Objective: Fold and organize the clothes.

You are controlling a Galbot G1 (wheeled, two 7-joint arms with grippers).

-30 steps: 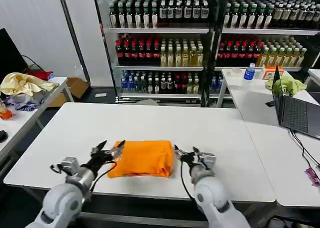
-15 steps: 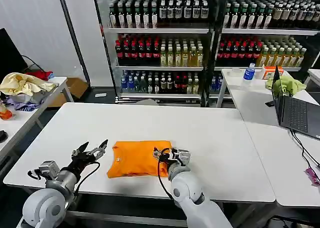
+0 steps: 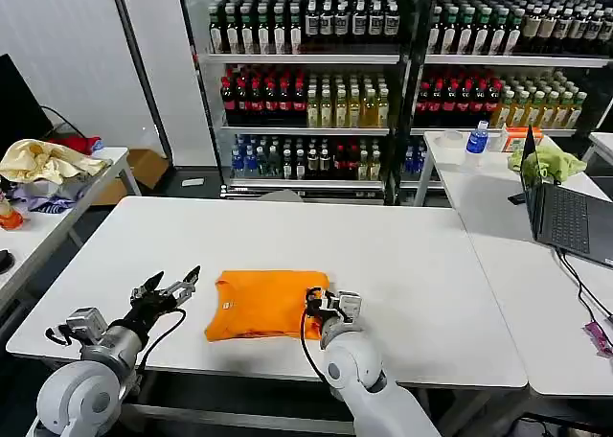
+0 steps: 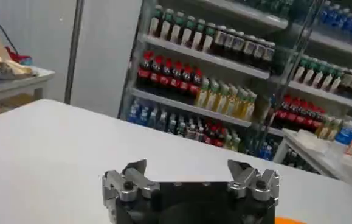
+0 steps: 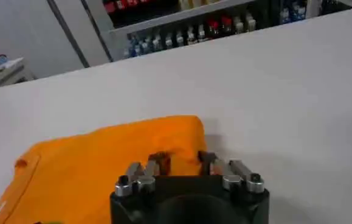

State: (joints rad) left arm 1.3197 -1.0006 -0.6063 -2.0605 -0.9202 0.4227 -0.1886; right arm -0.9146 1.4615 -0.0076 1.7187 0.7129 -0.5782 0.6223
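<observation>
While lying folded into a compact rectangle on the white rectangular table (image 3: 412, 264), near its front edge, bright orange cotton T-shirt (image 3: 263, 303) sits between the two grippers — ribbed collar turned toward the left-hand side, small pale label near that end. Same garment in the right wrist view (image 5: 96, 164), flat and smooth, one corner just ahead of the fingertips.

Right gripper (image 3: 328, 303) low at the shirt's right edge, dark fingers (image 5: 157, 161) parted a little, tips touching or just over the orange cloth; cannot tell whether any fabric is pinched between them.

Left gripper (image 3: 168, 288) off to the shirt's left, apart from the cloth, raised well above the tabletop — fingers (image 4: 133, 173) spread wide, nothing between them.

Beyond the fingertips, well back from the table: shelves of bottled drinks (image 3: 306, 97). Off to the side of the left fingers, heap of pale yellow and purple cloths (image 3: 43, 169) on a neighbouring table.
</observation>
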